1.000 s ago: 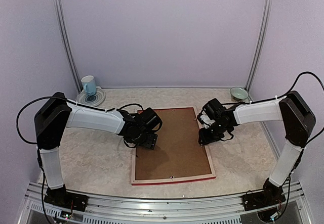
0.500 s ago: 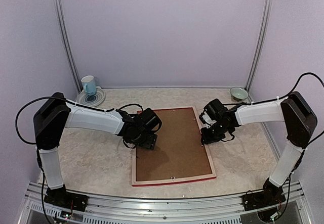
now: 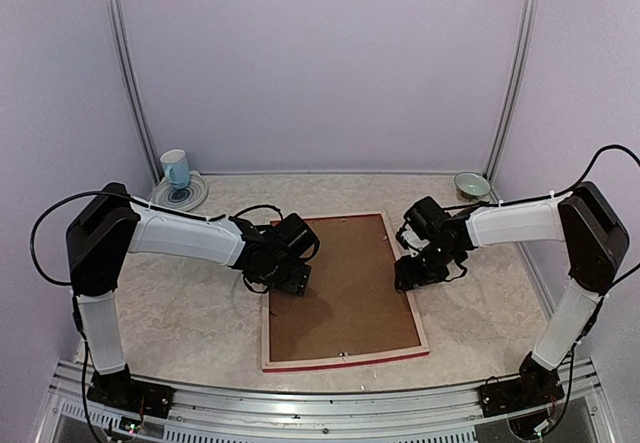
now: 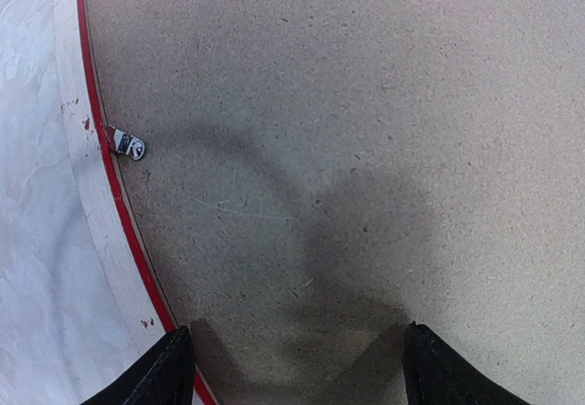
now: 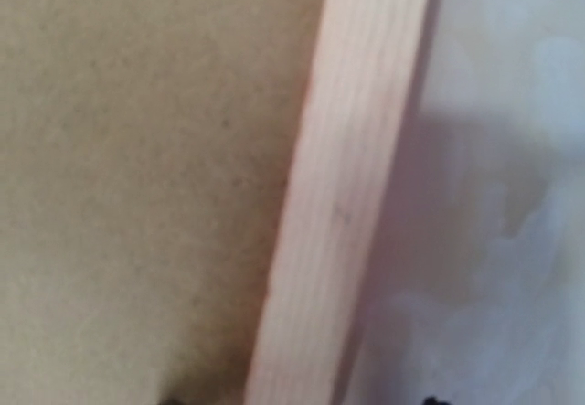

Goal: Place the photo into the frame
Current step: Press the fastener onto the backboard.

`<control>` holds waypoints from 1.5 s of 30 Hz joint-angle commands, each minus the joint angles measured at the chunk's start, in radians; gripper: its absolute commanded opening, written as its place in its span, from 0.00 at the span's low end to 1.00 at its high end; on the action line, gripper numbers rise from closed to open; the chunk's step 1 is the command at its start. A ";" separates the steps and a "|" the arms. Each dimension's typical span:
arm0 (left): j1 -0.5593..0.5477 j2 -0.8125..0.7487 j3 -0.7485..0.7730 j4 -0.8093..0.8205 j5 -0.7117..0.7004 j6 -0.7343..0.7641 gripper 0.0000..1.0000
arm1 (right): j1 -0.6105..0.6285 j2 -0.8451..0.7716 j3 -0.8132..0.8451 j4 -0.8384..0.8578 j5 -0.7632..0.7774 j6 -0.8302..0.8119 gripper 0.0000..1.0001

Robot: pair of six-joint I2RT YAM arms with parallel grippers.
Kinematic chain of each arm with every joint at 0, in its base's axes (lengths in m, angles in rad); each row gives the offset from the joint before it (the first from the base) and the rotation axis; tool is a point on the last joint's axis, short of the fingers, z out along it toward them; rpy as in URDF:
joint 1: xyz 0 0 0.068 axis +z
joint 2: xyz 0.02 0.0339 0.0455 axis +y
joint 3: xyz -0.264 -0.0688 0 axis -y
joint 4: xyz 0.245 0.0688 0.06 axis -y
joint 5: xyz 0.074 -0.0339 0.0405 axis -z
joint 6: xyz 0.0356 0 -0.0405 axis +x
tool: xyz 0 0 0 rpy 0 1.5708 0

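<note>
Above the backing board (image 4: 366,103), left tool (image 4: 297,364) gapes; right tool (image 5: 300,399), spread, straddles the frame (image 5: 356,149) rail.

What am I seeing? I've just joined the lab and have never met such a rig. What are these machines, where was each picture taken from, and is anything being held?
Two robot arms are bolted at the near edge of the table. The wide picture looks down from above and behind them. The two close-ups come from cameras on their wrists. On the table lies a picture frame, back up, pale wood with a red edge, and a brown backing board fills it. The photo itself does not show. At the far corners stand a mug on a plate and a small bowl. The left hand hangs open over the board near the frame's left rail. The right hand is open astride the right rail. Neither holds anything.
</note>
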 commanded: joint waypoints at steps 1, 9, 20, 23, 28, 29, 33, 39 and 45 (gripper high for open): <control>0.004 -0.024 -0.029 -0.022 -0.019 -0.009 0.78 | 0.008 -0.028 0.020 -0.025 -0.020 0.016 0.60; 0.004 -0.024 -0.035 -0.019 -0.019 -0.008 0.78 | 0.007 0.009 -0.012 -0.003 -0.019 0.025 0.47; 0.010 -0.013 -0.029 -0.016 -0.016 -0.002 0.78 | 0.008 0.002 -0.020 -0.015 -0.015 0.022 0.32; 0.011 -0.012 -0.027 -0.018 -0.016 0.000 0.78 | 0.008 0.004 -0.014 -0.020 -0.011 0.027 0.30; 0.013 -0.011 -0.027 -0.019 -0.014 -0.009 0.78 | 0.008 0.009 -0.008 -0.019 -0.020 0.063 0.24; 0.011 -0.012 -0.028 -0.018 -0.013 -0.015 0.78 | 0.008 0.010 -0.009 -0.021 -0.019 0.073 0.22; 0.005 -0.014 -0.030 -0.011 -0.010 -0.027 0.78 | 0.009 0.005 -0.012 -0.025 -0.013 0.108 0.20; 0.004 -0.015 -0.030 -0.001 -0.017 -0.021 0.78 | 0.008 -0.019 0.022 -0.039 0.012 0.124 0.34; 0.018 -0.066 -0.015 -0.005 -0.062 -0.012 0.81 | 0.008 -0.034 0.122 -0.066 0.021 0.083 0.57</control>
